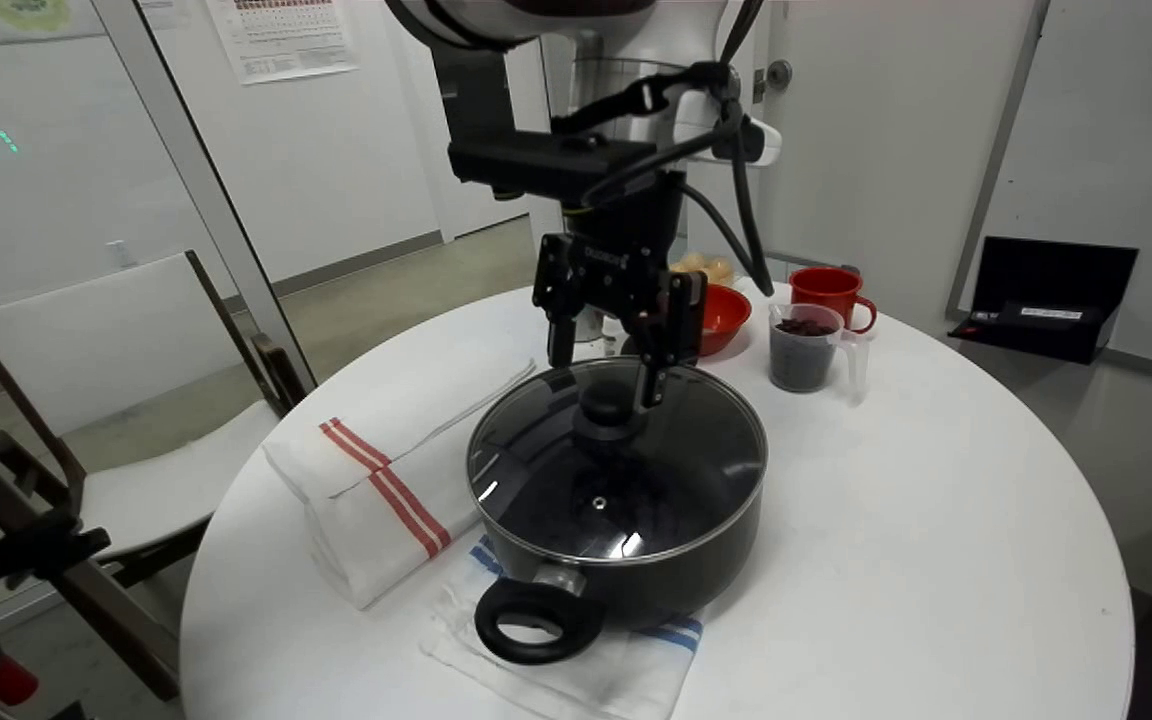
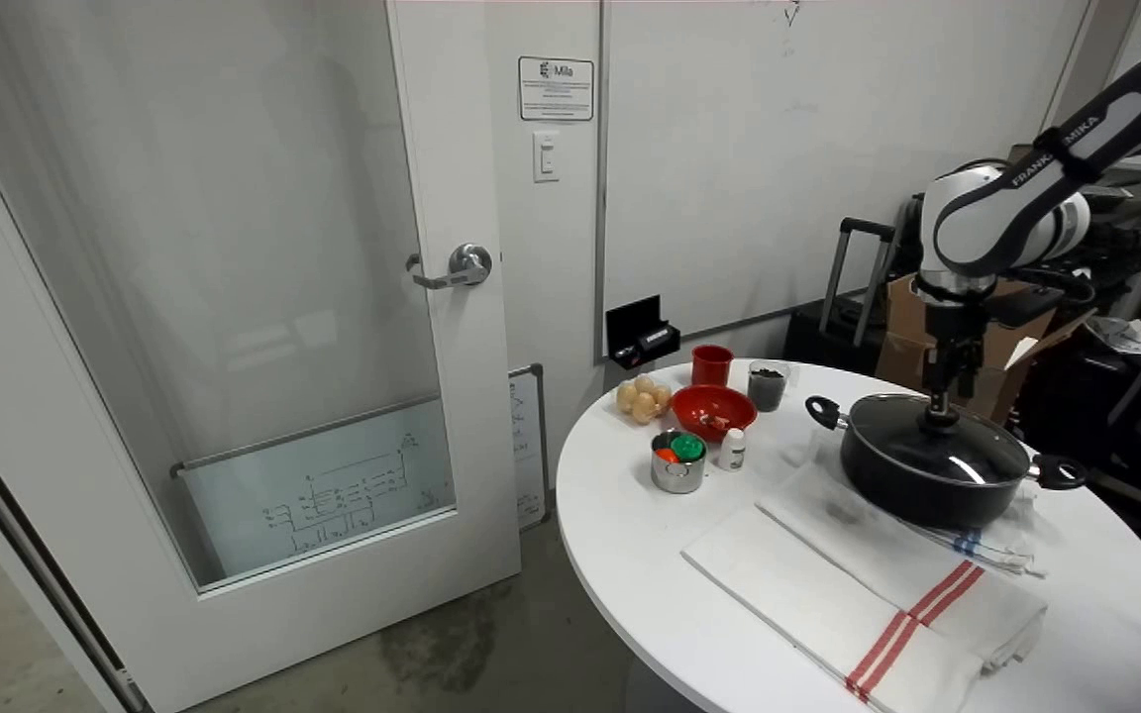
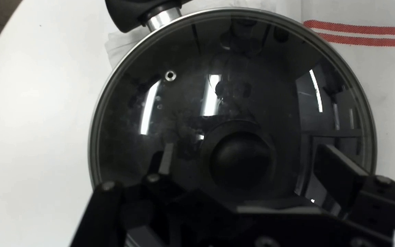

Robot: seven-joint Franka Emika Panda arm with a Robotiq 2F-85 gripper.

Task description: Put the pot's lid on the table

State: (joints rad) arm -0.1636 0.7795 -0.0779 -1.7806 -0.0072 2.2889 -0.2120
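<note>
The black pot (image 1: 666,590) stands on the round white table (image 1: 946,540), partly on a folded cloth. It also shows in an exterior view (image 2: 902,480) with both loop handles. The clear glass lid (image 1: 681,490) sits flat on the pot, its metal rim all round and its black knob (image 1: 608,400) in the middle. The lid fills most of the wrist view (image 3: 259,75). My gripper (image 1: 604,368) is over the lid with its fingers spread. In the wrist view the gripper (image 3: 250,159) has one finger on each side of the knob (image 3: 242,161), with gaps to both.
White towels with red stripes (image 1: 376,490) lie beside the pot; a blue-striped cloth (image 1: 586,670) is under it. Toward the far edge stand a red bowl (image 1: 726,315), a measuring cup (image 1: 802,360), a red mug (image 1: 826,285), a metal cup (image 2: 677,473) and a white bottle (image 2: 732,451).
</note>
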